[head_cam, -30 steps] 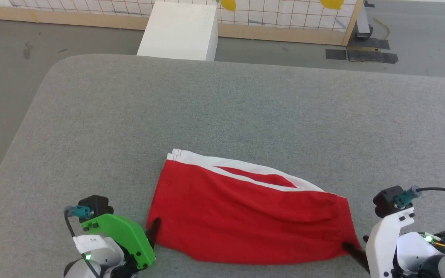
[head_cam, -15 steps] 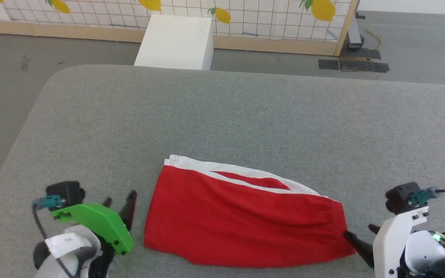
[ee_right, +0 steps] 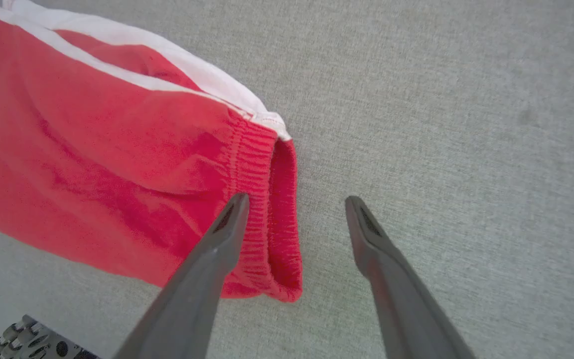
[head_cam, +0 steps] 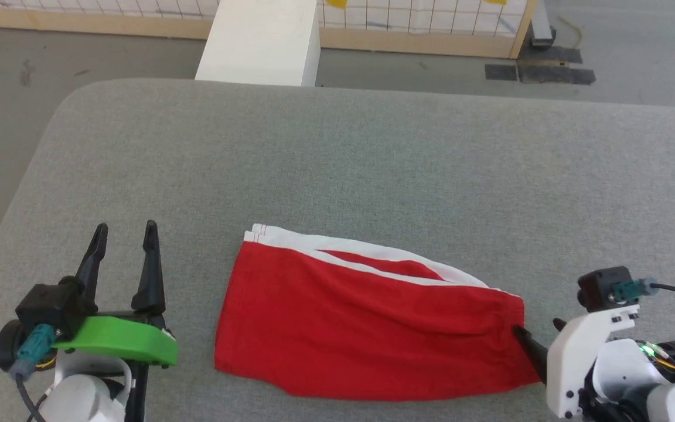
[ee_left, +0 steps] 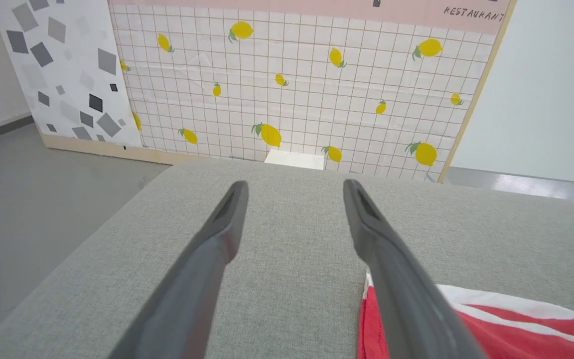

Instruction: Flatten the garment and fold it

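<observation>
With the garment (head_cam: pixel 367 328) looking flat and my left gripper (head_cam: pixel 126 225) and right gripper (ee_right: pixel 297 199) flanking it, jaws apart, I reckon pinching its ends to fold comes next.

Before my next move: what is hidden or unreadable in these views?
- Head view: the right hand is half behind its white wrist housing; contact with the garment is unclear.
- Left wrist view: a finger of the left hand covers the garment's corner; the frame edges crop the rest.
- Right wrist view: the left edge crops the garment's far end.
- Layers under the top fabric: covered by it.
</observation>
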`<state>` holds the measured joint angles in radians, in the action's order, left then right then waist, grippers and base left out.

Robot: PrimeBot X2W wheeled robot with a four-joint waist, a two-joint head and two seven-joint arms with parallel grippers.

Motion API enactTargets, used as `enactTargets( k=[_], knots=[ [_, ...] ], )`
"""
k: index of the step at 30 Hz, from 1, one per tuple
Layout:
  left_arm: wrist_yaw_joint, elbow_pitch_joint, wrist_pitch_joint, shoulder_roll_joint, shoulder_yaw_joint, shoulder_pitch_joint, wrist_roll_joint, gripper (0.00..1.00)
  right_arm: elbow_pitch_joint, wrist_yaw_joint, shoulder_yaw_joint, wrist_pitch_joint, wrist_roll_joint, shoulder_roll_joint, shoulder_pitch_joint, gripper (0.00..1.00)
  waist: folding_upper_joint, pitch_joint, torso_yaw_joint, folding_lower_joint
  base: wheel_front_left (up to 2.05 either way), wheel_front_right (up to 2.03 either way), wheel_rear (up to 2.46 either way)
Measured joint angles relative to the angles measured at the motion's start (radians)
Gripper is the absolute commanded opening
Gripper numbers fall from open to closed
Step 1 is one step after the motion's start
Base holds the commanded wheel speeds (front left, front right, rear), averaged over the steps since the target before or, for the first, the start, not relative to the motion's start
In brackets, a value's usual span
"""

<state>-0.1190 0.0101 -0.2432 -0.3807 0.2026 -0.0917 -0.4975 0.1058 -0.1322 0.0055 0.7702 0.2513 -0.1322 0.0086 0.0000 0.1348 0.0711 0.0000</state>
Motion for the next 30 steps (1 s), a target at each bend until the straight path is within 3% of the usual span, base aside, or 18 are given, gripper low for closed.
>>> enactTargets(
  k=[4, 15, 16, 17, 18, 26, 30],
  knots=[
    [0.019, -0.05, -0.009, 0.029, -0.026, 0.0, 0.08, 1.0, -0.068, 0.0, 0.008, -0.024, -0.025, 0.016, -0.036, 1.0, 0.0, 0.019, 0.009, 0.0, 0.0, 0.0, 0.0],
    [0.128, -0.12, -0.011, 0.155, -0.132, 0.018, 0.221, 1.0, -0.177, 0.0, 0.056, -0.007, -0.041, 0.012, -0.095, 1.0, 0.0, 0.059, 0.037, 0.0, 0.0, 0.0, 0.0],
    [0.134, -0.12, -0.011, 0.163, -0.139, 0.019, 0.227, 1.0, -0.179, 0.0, 0.06, -0.001, -0.041, 0.01, -0.098, 0.47, 0.0, 0.061, 0.038, 0.0, 0.0, 0.0, 0.0],
    [0.143, -0.12, -0.011, 0.173, -0.146, 0.02, 0.233, 1.0, -0.181, 0.0, 0.063, 0.003, -0.041, 0.007, -0.102, 0.38, 0.0, 0.063, 0.04, 0.0, 0.0, 0.0, 0.0],
    [0.151, -0.119, -0.011, 0.183, -0.155, 0.02, 0.236, 1.0, -0.182, 0.0, 0.065, 0.006, -0.041, 0.004, -0.106, 0.02, 0.0, 0.065, 0.04, 0.0, 0.0, 0.0, 0.0],
    [0.2, -0.11, -0.011, 0.227, -0.199, 0.023, 0.282, 1.0, -0.182, 0.0, 0.073, 0.008, -0.024, -0.013, -0.114, 0.0, 0.0, 0.062, 0.034, 0.0, 0.0, 0.0, 0.0],
    [0.215, -0.106, -0.011, 0.238, -0.212, 0.029, 0.296, 1.0, -0.168, -0.001, 0.057, 0.026, -0.002, -0.059, -0.114, 0.0, 0.0, 0.059, 0.027, 0.0, 0.0, 0.0, 0.0]
  ],
)
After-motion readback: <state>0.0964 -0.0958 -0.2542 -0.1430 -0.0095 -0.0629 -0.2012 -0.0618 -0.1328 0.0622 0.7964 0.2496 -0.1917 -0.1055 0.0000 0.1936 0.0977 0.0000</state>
